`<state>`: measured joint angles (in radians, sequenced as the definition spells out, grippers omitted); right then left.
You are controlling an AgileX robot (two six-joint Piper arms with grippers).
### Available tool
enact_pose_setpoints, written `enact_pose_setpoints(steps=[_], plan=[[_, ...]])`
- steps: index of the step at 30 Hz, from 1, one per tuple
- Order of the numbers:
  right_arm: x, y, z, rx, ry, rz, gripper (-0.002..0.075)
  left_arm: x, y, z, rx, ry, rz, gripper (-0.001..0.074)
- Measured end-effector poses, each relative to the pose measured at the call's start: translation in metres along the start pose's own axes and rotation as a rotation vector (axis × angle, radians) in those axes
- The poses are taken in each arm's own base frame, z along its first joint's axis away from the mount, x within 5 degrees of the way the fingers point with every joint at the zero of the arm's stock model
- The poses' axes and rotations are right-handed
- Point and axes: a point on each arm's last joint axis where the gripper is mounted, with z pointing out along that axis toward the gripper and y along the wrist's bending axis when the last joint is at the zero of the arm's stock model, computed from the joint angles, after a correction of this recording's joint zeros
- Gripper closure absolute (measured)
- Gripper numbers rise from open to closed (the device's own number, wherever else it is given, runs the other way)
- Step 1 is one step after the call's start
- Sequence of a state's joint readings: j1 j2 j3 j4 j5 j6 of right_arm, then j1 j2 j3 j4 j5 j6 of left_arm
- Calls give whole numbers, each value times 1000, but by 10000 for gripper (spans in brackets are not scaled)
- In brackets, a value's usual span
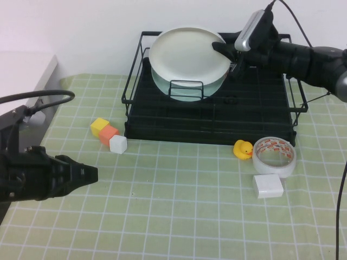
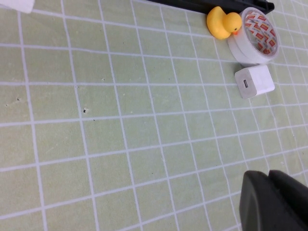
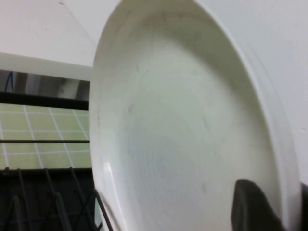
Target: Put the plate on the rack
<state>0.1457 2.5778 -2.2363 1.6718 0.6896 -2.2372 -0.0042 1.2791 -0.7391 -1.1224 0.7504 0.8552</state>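
the tape roll [image 1: 274, 156] is carrying red print, too small for me to read. my right gripper [image 1: 226, 50] is pinching the white plate [image 1: 188, 57] by its right rim, holding it upright over the back left of the rack [image 1: 255, 116] (a mint plate [image 1: 187, 90] is standing just behind and below it, mostly hidden). my left gripper [image 1: 89, 173] is hovering high over the mat [image 1: 179, 206] at the near left, fingers closed together on nothing.

The place looks like a robot test bench in a lab rather than a real kitchen. A green checked cloth [image 1: 179, 206] covers a table against a bare white wall [image 1: 81, 32], and unrelated props lie scattered: a rubber duck [image 1: 243, 149], tape [image 1: 274, 156], blocks [image 1: 108, 135].
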Motion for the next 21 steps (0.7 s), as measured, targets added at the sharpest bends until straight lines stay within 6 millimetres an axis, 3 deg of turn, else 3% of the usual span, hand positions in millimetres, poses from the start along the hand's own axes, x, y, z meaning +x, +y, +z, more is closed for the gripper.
enact_pose_setpoints(steps=[6,12,16,21], plan=[[2,-2,0,24,19,24,386,1,-1,0,15,13,0,735],[-4,-7,-3,42,31,139,338,5,-8,-8,13,35,66,735],[-29,-13,-10,27,47,152,335,10,-15,-26,-57,-21,147,735],[-85,-21,-31,-28,92,157,358,32,-22,-46,-114,-108,197,735]])
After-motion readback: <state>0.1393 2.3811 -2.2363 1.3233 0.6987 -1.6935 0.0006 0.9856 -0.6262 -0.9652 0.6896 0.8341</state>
